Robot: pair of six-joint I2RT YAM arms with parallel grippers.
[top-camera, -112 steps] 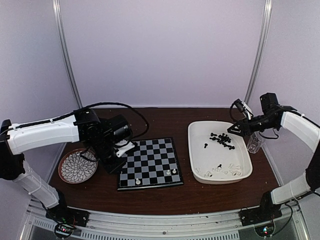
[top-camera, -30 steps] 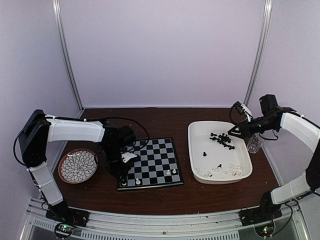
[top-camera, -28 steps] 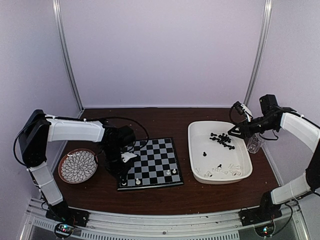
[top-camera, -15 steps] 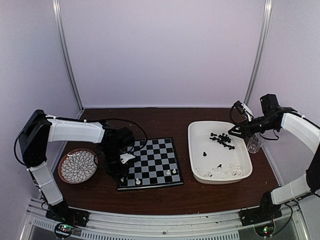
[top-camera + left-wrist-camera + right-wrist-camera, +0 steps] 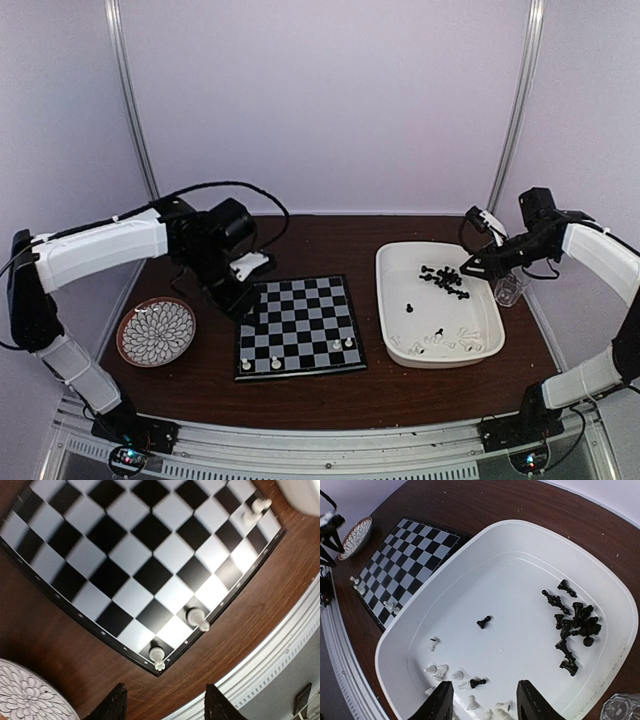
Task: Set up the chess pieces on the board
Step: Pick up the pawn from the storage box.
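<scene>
Bare wood of the table [image 5: 330, 245] lies open behind the board [image 5: 300, 315] and between it and the white tray [image 5: 455, 312]. A patterned plate [image 5: 157, 332] sits off the board's left edge. The left gripper [image 5: 165, 711] hangs above that edge, jaws apart, empty. The right gripper [image 5: 484, 702] hovers over the white tray, jaws apart, empty. Four white chess pieces [image 5: 197, 617] stand along the board's near edge; the others lie in the white tray.

Soft, even light over my bench, with only faint shadows on the dark brown wooden table [image 5: 400, 395].
My left wrist lens bows the flat black-and-pale chequered board [image 5: 150, 575], blurs its far squares and catches white glare beside a small white plastic chess piece [image 5: 197, 618]. My right wrist view is crisper, and the white rectangular plastic tray [image 5: 470, 580] is bright, nearly washed out.
</scene>
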